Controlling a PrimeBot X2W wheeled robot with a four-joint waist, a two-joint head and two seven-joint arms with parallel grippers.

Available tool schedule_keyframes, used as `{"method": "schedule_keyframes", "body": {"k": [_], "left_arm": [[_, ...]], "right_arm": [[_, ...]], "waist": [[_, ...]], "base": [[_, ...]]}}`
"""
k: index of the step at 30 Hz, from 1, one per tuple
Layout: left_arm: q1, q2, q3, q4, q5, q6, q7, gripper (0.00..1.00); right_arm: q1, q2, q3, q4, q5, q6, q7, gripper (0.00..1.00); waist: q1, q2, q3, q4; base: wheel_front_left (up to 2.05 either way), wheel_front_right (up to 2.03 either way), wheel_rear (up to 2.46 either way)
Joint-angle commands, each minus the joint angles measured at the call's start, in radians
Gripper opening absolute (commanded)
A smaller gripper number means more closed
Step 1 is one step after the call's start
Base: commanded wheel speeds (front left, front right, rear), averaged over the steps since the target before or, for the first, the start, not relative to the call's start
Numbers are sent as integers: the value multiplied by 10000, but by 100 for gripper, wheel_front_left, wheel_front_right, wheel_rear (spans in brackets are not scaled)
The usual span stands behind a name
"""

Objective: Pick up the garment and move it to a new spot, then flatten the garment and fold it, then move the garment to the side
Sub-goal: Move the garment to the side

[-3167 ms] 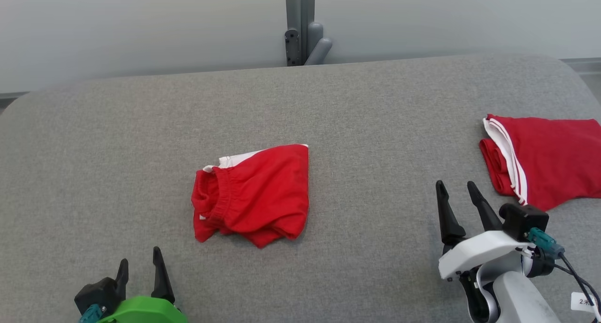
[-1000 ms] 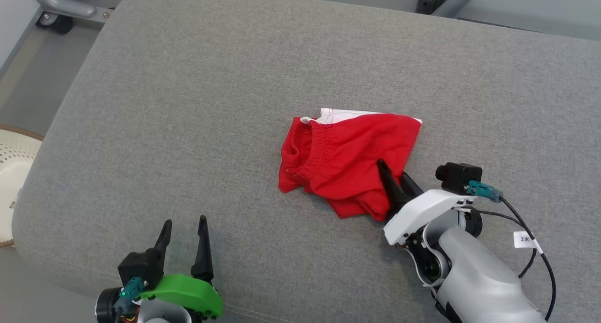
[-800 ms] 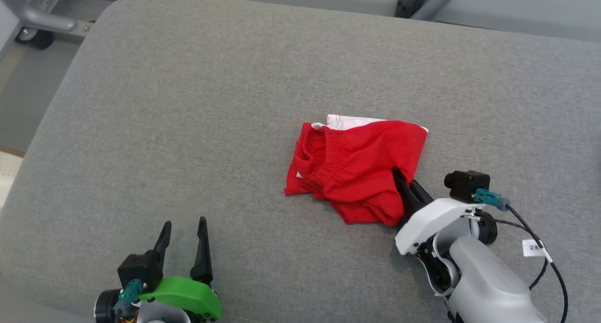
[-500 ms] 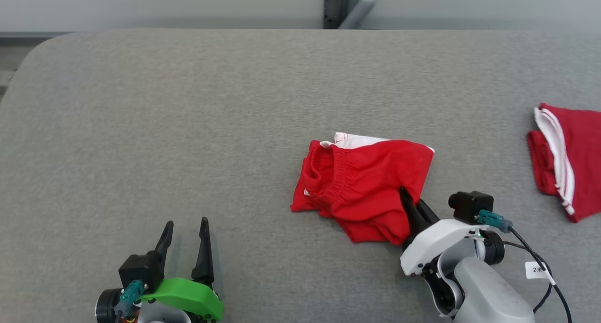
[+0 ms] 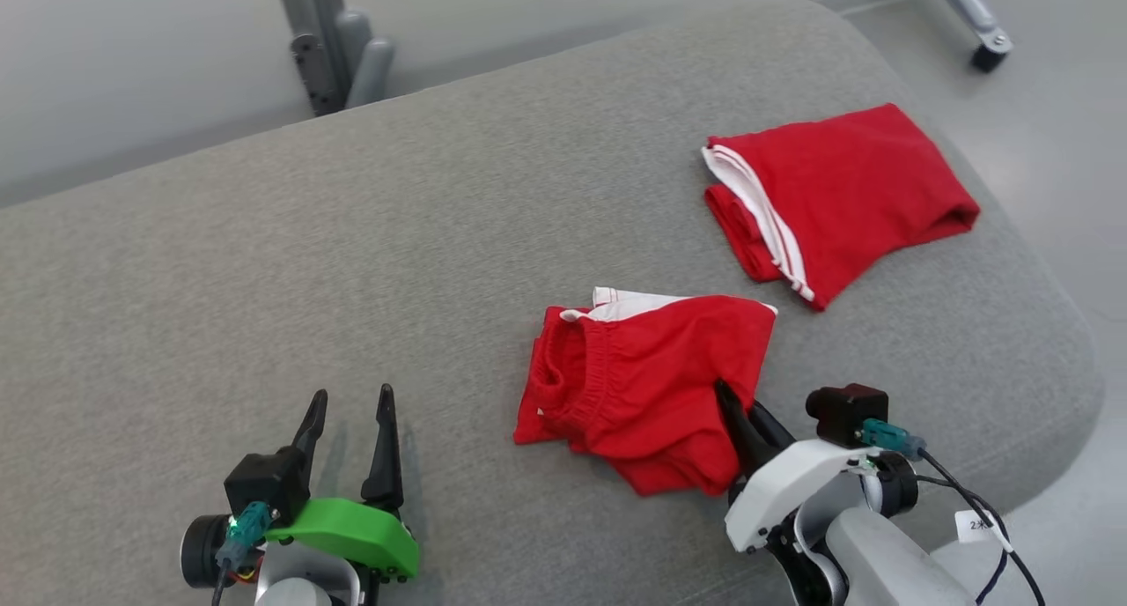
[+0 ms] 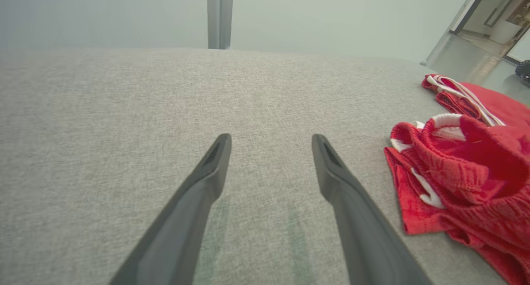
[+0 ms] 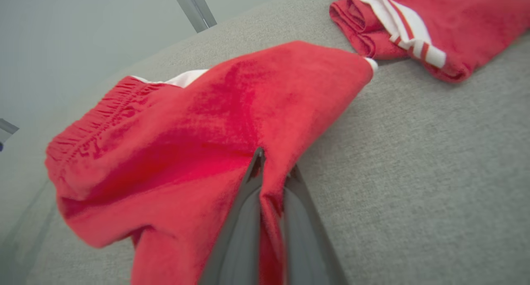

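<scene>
With our right gripper (image 5: 738, 405) clamped on the near right edge of the crumpled red white-trimmed shorts (image 5: 643, 377) lying mid-way on the grey fabric surface (image 5: 352, 262), we should lift slowly so the thin fold holds, while our left gripper (image 5: 350, 405) hovers spread apart.

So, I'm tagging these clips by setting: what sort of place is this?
Likely a lab or test room: a grey fabric-covered table, a castered metal leg behind it, a bare pale wall, a smooth grey floor.
</scene>
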Motion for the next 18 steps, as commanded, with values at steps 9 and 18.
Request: {"method": "schedule_keyframes", "body": {"k": [9, 18], "left_arm": [[-568, 58, -340, 207, 731, -249, 4, 100], [-948, 57, -443, 197, 955, -296, 4, 100]], "right_arm": [[-1708, -544, 987, -45, -509, -5, -3, 0], [-4480, -2313, 1981, 1372, -712, -6, 200, 0]], "waist": [[0, 61, 926, -757], [0, 61, 1672, 998]], "base": [[0, 0, 0], [0, 0, 0]]}}
